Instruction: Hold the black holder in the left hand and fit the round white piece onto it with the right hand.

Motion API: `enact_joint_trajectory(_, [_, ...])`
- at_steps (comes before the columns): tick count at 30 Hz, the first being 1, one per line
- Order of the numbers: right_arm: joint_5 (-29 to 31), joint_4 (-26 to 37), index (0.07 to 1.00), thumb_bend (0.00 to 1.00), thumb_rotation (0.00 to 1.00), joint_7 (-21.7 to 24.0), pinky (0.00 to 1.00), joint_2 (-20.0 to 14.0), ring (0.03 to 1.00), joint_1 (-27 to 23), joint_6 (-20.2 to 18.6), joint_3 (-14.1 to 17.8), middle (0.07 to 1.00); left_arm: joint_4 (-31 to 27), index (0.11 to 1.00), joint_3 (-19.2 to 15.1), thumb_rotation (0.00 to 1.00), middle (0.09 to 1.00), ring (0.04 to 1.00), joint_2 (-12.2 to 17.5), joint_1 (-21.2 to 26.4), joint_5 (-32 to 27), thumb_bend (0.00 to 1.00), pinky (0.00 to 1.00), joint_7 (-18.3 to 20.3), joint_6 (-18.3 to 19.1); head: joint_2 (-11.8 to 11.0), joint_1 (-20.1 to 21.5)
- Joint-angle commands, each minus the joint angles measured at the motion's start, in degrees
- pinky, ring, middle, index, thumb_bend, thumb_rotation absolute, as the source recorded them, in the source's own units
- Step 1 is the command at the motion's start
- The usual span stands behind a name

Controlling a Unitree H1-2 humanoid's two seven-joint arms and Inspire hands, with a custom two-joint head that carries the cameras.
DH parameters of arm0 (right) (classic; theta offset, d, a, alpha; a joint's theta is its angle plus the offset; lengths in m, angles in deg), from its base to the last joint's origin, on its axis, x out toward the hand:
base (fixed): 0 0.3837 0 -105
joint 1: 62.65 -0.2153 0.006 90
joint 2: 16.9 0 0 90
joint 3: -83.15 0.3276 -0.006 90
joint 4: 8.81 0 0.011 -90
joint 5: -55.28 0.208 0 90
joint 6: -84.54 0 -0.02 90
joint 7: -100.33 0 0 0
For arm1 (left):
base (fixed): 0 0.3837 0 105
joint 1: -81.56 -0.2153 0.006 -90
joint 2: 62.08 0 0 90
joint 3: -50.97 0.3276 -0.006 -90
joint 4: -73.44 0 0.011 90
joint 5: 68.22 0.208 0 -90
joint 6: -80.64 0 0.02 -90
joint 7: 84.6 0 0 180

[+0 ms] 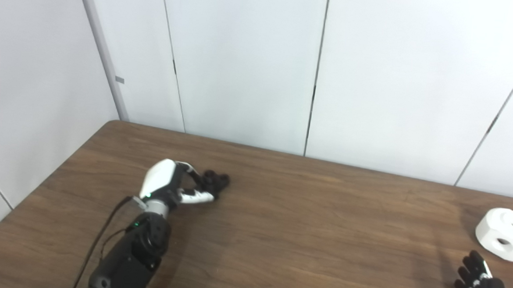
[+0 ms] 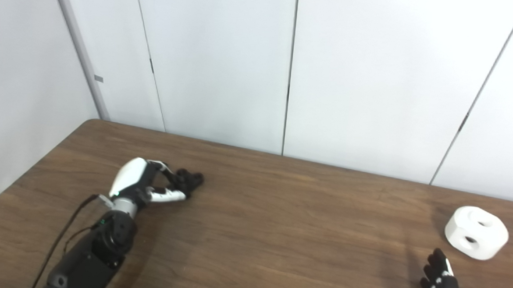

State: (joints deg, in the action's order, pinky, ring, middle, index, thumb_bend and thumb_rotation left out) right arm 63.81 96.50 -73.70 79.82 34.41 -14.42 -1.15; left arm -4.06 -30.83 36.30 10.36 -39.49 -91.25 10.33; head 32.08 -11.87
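Early stage imo: my left robot hand [image 1: 173,184] is far left of the round white plastic piece with holes [image 1: 504,234] on the brown wooden desk [image 1: 304,234], fingers curled around a small black holder [image 1: 215,180], so gripping it afaict. Holder's too dark to tell its long axis or which way it points. Right robot hand [image 2: 442,287] sits just below-left of the white piece, fingers apart, holding nothing. Next I need to reach and grab that piece; it's lying flat-ish, holes facing up and toward me.
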Motion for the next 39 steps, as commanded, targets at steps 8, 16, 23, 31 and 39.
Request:
enact_joint_trajectory(8, [0.1, 1.0, 1.0, 0.49, 1.0, -0.5, 1.0, 0.7, 1.0, -1.0, 1.6, 0.2, 1.0, -8.7, 0.486, 3.9, 0.05, 0.809, 0.908, -0.2, -1.8, 4.2, 0.52, 0.98, 4.2, -0.7, 0.0, 2.8])
enact_joint_trajectory(16, [-0.7, 0.8, 1.0, 0.52, 1.0, -1.1, 1.0, 1.9, 1.0, -1.4, 2.0, -0.4, 1.0, -14.5, 0.486, 6.7, 0.04, 0.804, 0.901, -0.6, -5.0, 7.7, 0.52, 0.96, 6.6, -1.3, 0.6, 6.5])
enact_joint_trajectory(23, [-1.2, 1.5, 1.0, 0.54, 1.0, -1.7, 1.0, 2.5, 1.0, -1.4, 1.5, -1.0, 1.0, -18.1, 0.486, 10.0, 0.05, 0.803, 0.901, -1.5, -6.6, 9.5, 0.52, 0.96, 9.4, -3.2, 1.3, 8.0])
enact_joint_trajectory(31, [-1.3, 2.7, 1.0, 0.57, 1.0, -2.3, 1.0, 3.5, 1.0, -1.8, 1.2, -1.2, 1.0, -20.6, 0.485, 13.6, 0.05, 0.79, 0.881, -3.2, -8.4, 12.2, 0.52, 0.94, 10.3, -6.7, 3.1, 10.8])
enact_joint_trajectory(39, [-3.8, 6.3, 1.0, 0.61, 1.0, -3.6, 1.0, 3.5, 1.0, -1.3, -2.2, -1.7, 0.993, -23.1, 0.485, 15.5, 0.05, 0.788, 0.874, -6.7, -12.9, 15.5, 0.52, 0.93, 10.0, -8.0, 5.3, 12.9])
